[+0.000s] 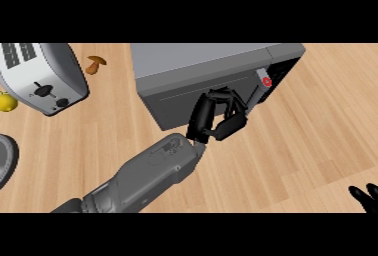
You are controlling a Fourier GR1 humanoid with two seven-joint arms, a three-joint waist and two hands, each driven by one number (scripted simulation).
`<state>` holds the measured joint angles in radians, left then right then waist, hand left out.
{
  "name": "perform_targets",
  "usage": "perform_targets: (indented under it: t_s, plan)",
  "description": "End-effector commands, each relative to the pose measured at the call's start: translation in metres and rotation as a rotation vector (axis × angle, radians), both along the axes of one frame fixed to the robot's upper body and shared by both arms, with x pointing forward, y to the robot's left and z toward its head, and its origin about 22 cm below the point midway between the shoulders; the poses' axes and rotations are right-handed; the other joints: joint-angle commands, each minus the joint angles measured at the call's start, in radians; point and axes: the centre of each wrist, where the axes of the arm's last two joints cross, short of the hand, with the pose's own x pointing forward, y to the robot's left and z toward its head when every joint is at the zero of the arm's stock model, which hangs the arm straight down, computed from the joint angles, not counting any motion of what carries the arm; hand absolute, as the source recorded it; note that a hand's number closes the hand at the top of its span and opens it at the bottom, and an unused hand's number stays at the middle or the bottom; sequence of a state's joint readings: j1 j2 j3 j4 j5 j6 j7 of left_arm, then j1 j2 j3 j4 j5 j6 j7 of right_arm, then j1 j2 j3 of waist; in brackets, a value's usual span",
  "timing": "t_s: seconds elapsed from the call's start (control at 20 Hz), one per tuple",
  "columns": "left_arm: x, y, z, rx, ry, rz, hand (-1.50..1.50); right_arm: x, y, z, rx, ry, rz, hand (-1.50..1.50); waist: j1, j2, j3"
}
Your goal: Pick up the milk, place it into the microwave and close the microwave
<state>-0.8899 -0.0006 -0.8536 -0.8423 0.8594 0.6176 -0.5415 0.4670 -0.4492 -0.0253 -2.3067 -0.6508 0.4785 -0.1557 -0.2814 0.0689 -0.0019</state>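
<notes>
The left hand point(215, 119) reaches up from the bottom of the view to the front of the microwave point(203, 70). Its fingers are curled and press on the grey door; whether they hold anything cannot be told. The milk cannot be seen. The right hand point(366, 196) shows only as fingertips at the bottom right corner. A toaster point(40, 75) stands to the left on the counter point(295, 150), with a mushroom point(94, 64) and a lemon point(6, 102) near it.
</notes>
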Motion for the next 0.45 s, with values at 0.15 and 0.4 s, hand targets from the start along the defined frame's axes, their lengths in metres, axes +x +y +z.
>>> perform_targets:
  t_s: [0.15,0.4]
  plan:
    - [0.0236,0.0100,0.0031,0.010,0.017,0.094,1.50,0.0003,0.0028,0.0025,0.019,-0.007,0.027,-1.50,-0.022,0.022,0.001]
    - [0.0257,0.0087,0.0067,0.002,-0.002,0.104,1.50,-0.0002,0.0051,0.0058,0.008,-0.009,0.044,-1.50,-0.023,0.018,-0.001]
